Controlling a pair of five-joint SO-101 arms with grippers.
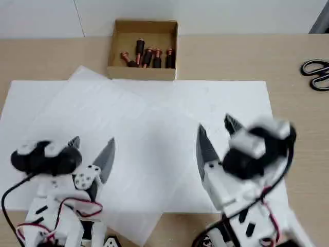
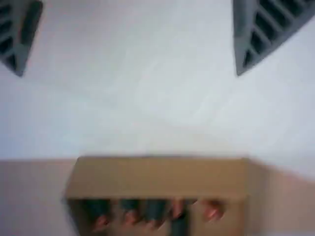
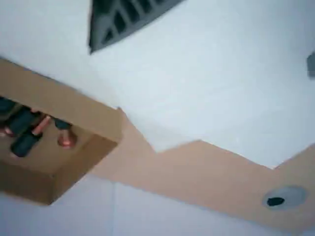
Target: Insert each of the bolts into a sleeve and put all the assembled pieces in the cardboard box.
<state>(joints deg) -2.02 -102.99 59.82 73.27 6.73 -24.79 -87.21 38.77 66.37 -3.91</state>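
Note:
The cardboard box point(image 1: 116, 51) stands at the back of the table and holds several copper bolts in black sleeves point(image 1: 147, 55). My left gripper point(image 1: 93, 150) hovers open over the white paper at the front left, with nothing between its fingers. At the front right my right gripper point(image 1: 216, 133) is open and empty too. The left wrist view looks across the paper to the box point(image 2: 157, 177) with the assembled pieces point(image 2: 152, 214) inside, between the two grey fingers point(image 2: 261, 29). In the right wrist view the box point(image 3: 74, 123) and pieces point(image 3: 29, 130) lie beyond one finger point(image 3: 123, 17).
White paper sheets point(image 1: 154, 128) cover the middle of the wooden table point(image 1: 231, 56). Scissors point(image 1: 316, 72) lie at the far right edge. A round hole point(image 3: 283, 196) in the table shows in the right wrist view.

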